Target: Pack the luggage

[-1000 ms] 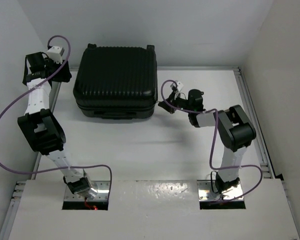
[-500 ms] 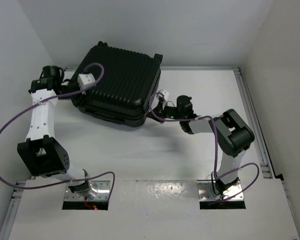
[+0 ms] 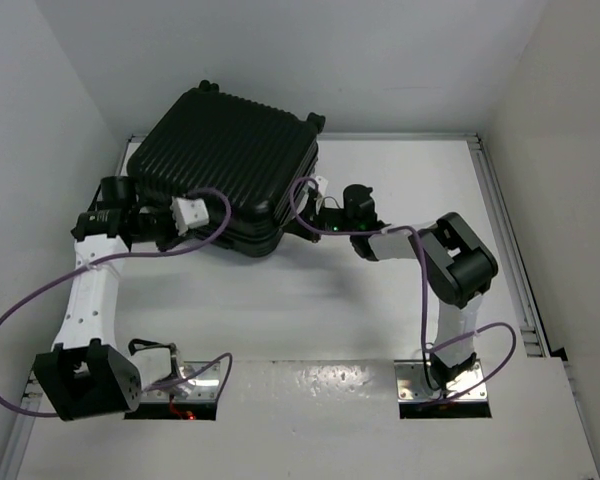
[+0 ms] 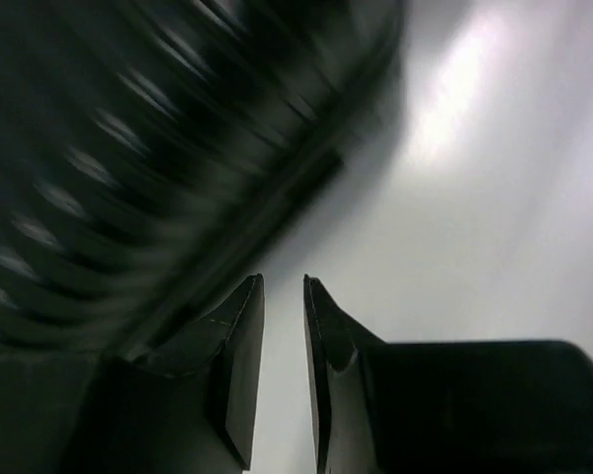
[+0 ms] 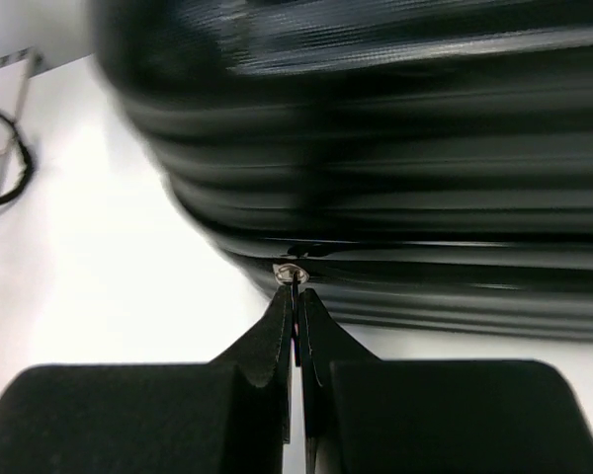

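The luggage (image 3: 230, 160) is a large black ribbed hard-shell suitcase, closed, lying flat and turned at an angle at the back left of the table. It fills the top of the right wrist view (image 5: 376, 148) and shows blurred in the left wrist view (image 4: 128, 148). My right gripper (image 3: 315, 215) is at its front right corner, shut (image 5: 296, 296) on a thin black zipper pull with a silver ring (image 5: 292, 274). My left gripper (image 3: 170, 232) is beside the suitcase's front left edge, its jaws (image 4: 282, 296) a narrow gap apart and empty.
White walls close in the table on the left, back and right. A metal rail (image 3: 500, 210) runs along the table's right side. Purple cables (image 3: 40, 300) loop off both arms. White table surface (image 3: 310, 300) lies in front of the suitcase.
The suitcase has turned clockwise in place, its front right corner coming left. My right gripper followed it left at its corner. My left arm swung down from the back to the front left edge.
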`<state>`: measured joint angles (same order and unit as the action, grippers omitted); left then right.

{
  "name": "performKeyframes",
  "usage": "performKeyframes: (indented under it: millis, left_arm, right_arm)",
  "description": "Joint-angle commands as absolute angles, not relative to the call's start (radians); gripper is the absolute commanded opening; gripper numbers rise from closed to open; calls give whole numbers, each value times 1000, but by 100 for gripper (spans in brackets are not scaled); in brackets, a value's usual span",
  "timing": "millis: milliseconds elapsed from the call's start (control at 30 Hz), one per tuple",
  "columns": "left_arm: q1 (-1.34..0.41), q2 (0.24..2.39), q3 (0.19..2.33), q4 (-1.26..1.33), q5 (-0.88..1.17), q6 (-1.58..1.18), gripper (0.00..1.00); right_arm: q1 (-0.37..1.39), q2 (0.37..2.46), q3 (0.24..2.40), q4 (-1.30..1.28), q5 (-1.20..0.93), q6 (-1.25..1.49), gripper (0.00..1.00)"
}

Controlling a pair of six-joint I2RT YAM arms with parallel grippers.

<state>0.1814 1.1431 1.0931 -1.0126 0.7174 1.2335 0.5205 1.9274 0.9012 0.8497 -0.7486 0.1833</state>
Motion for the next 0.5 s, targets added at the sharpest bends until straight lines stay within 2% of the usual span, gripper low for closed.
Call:
performKeyframes:
  millis: [0,67,200,300,400,467]
  left_arm:
    - [96,1144,1190,-598,796,771,28]
    - [62,1214,1238,-436,787,605,29]
    - [-82,1400,1455,-365,643,271,29]
    - [-144,1498,1541,-400,543,200,24]
    - [-196,1603,1568,-400,350,118,20]
    - [-205,1642,1577,-422,319,118,17]
  right_arm:
    - [456,1913,975,904,-701,173,0]
    - [449,1922,995,905,-698,189,0]
    - [459,1948,1023,919,-695,222,0]
    - [465,1968,1038,926,-696,238,0]
    - [447,1993,1051,930,-661,259,0]
    - [456,1997,1061,925,-650,261,0]
